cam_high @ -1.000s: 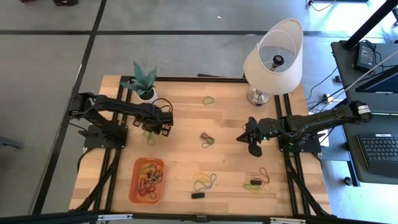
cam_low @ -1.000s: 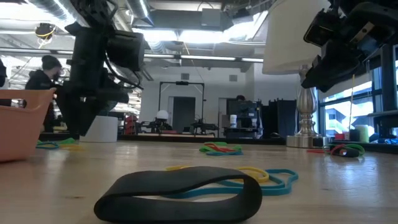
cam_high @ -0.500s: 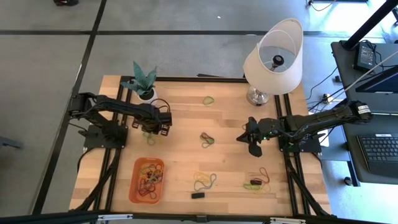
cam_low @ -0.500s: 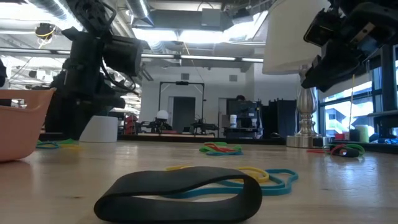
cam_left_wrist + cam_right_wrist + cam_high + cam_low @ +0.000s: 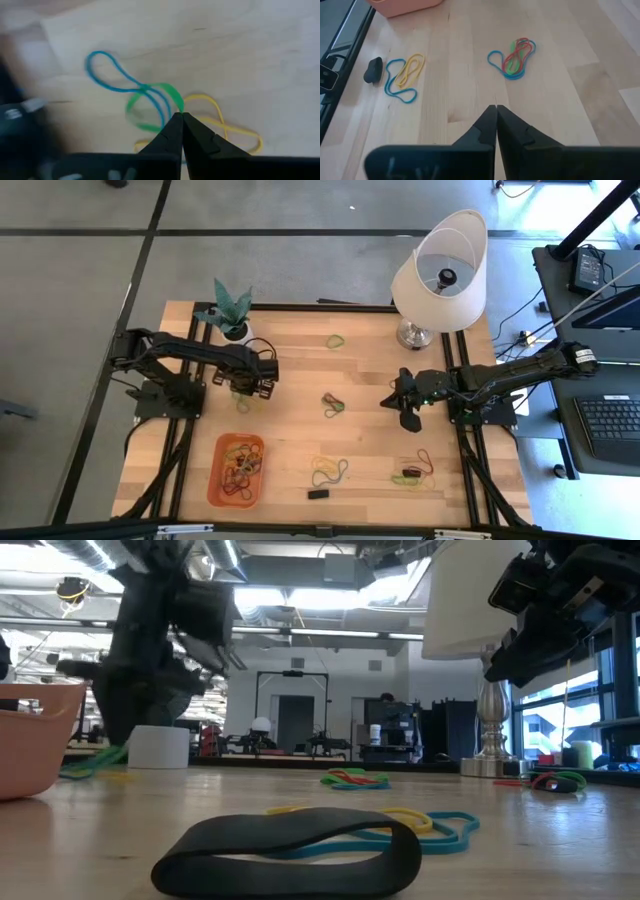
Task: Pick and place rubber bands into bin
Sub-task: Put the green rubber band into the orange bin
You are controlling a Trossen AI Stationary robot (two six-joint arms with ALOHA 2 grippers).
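My left gripper (image 5: 180,117) is at the table's left side, above a small heap of rubber bands (image 5: 243,402), and is shut on a green band (image 5: 150,106). A blue band (image 5: 112,80) crosses the green one. A yellow band (image 5: 227,129) lies flat beside them. The orange bin (image 5: 236,470) sits at the near left with several bands inside. My right gripper (image 5: 408,418) hovers shut at the right, holding nothing. More rubber bands lie in the middle (image 5: 332,403) and at the near side (image 5: 328,470). My left gripper pinches the green band at one side of its loop (image 5: 176,104) between its two fingertips. The fingers point down from above. The band slants up from the table (image 5: 100,758), with its low end on or near the wood.
A white pot with a plant (image 5: 230,310) stands at the far left and a lamp (image 5: 440,275) at the far right. A small black block (image 5: 318,494) lies near the front edge. Other bands lie at the far middle (image 5: 335,340) and near right (image 5: 415,472).
My left gripper has taken hold of the green band. One end of the band has come up off the table and now slants upward, while its other end stays low. The right arm has kept still.
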